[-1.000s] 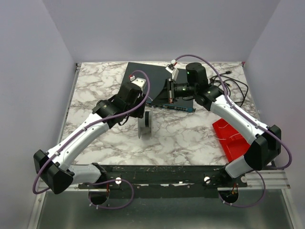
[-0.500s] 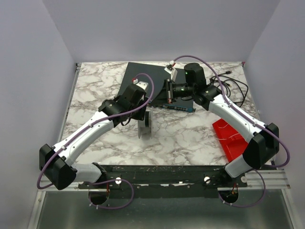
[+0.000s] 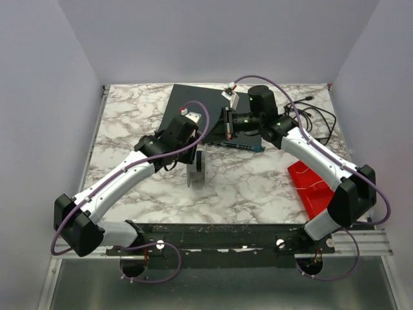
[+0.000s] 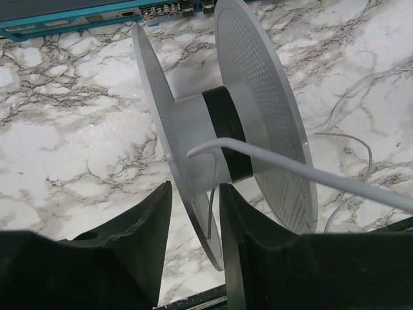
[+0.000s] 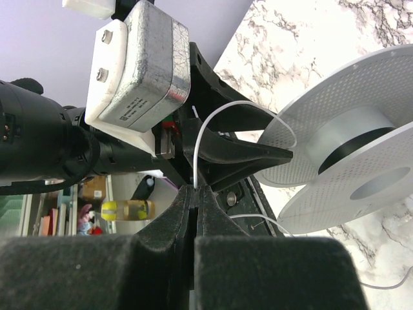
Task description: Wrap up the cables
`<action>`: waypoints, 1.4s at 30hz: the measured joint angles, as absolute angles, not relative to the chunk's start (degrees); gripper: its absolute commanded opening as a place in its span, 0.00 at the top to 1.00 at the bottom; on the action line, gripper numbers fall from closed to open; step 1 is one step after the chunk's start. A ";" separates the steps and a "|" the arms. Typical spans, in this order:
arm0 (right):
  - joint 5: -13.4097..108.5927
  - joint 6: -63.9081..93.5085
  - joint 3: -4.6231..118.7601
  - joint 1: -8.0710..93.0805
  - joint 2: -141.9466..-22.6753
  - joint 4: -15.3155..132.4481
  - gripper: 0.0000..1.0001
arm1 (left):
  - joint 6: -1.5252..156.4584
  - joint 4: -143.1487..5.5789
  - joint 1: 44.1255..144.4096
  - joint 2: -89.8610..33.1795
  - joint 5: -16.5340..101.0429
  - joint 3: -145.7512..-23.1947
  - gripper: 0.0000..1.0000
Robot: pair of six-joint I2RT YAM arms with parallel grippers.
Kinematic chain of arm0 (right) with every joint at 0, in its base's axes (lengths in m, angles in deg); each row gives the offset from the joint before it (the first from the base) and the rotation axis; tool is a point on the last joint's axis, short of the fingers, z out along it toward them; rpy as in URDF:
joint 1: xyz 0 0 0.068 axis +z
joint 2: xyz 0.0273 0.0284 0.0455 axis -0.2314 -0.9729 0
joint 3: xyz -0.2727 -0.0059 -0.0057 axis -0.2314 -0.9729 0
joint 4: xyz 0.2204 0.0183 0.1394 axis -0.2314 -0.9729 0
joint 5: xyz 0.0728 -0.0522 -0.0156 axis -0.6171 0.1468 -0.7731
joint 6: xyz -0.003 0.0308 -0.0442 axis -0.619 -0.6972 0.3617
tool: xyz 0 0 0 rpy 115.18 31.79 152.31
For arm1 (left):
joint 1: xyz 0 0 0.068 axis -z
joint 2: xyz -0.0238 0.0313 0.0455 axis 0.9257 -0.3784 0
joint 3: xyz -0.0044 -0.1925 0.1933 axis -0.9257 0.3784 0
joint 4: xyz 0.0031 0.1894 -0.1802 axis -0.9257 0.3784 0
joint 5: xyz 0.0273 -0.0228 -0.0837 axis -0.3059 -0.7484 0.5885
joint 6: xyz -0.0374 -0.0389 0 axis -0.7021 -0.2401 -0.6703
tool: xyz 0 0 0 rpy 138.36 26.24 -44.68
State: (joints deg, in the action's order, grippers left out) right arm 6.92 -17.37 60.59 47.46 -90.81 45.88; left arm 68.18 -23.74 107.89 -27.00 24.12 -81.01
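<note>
A silver spool [image 3: 197,166] with perforated flanges and a black-banded hub [image 4: 219,119] stands on edge on the marble table. My left gripper [image 3: 195,150] straddles its left flange [image 4: 193,213]. The fingers stand on either side, and a gap shows at the left finger [image 4: 151,223]. The thin white cable [image 4: 303,171] runs from the hub off to the right. My right gripper [image 5: 195,189], just right of the spool in the top view [image 3: 226,123], is shut on the cable [image 5: 197,148]. From there the cable arcs up and over toward the spool [image 5: 348,161].
A black panel [image 3: 206,106] with a teal-edged device [image 3: 244,143] lies behind the spool. A red tray [image 3: 313,187] sits at the right. Black cords [image 3: 316,116] lie at the back right. Loose loops of thin white wire [image 4: 353,139] lie on the marble.
My left gripper's jaws have narrowed around the spool's flange and that arm has shifted slightly. My right gripper has edged a little to the left, still pinching the cable.
</note>
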 measured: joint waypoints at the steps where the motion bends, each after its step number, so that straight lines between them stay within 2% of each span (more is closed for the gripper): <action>1: 6.90 -17.37 60.59 47.46 -90.81 45.88 0.99 | 68.18 -23.74 107.91 -27.08 24.15 -80.99 0.64; 11: 6.90 -17.39 60.59 47.49 -90.96 46.23 0.99 | 68.23 -23.70 107.91 -27.19 24.67 -80.62 0.68; 14: 6.90 -17.37 60.59 47.49 -91.03 46.26 0.99 | 68.23 -23.68 107.91 -27.22 24.91 -80.29 0.72; 21: 6.92 -17.39 60.59 47.51 -91.25 46.28 0.99 | 68.14 -23.66 107.86 -27.22 24.80 -79.94 1.00; 29: 7.40 -17.04 60.55 47.53 -91.25 46.10 0.99 | 68.10 -23.72 107.91 -27.19 24.10 -79.72 1.00; 33: 14.22 -13.45 60.81 47.55 -91.23 42.34 0.99 | 68.42 -23.50 107.91 -26.95 23.01 -79.72 1.00; 37: 29.67 -9.11 62.12 47.55 -91.47 35.13 0.93 | 69.76 -21.36 107.91 -25.71 21.68 -80.29 1.00; 38: 33.80 -8.25 62.58 47.55 -91.71 33.99 0.88 | 70.19 -20.51 107.89 -25.14 21.46 -80.79 1.00; 42: 44.69 -6.42 63.02 47.55 -93.28 32.49 0.55 | 71.03 -18.76 107.86 -22.76 21.26 -82.85 1.00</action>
State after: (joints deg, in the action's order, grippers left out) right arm 44.69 -6.42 63.02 47.55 -93.28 32.49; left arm 71.03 -18.76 107.86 -22.76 21.26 -82.85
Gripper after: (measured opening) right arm 0.235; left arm 0.038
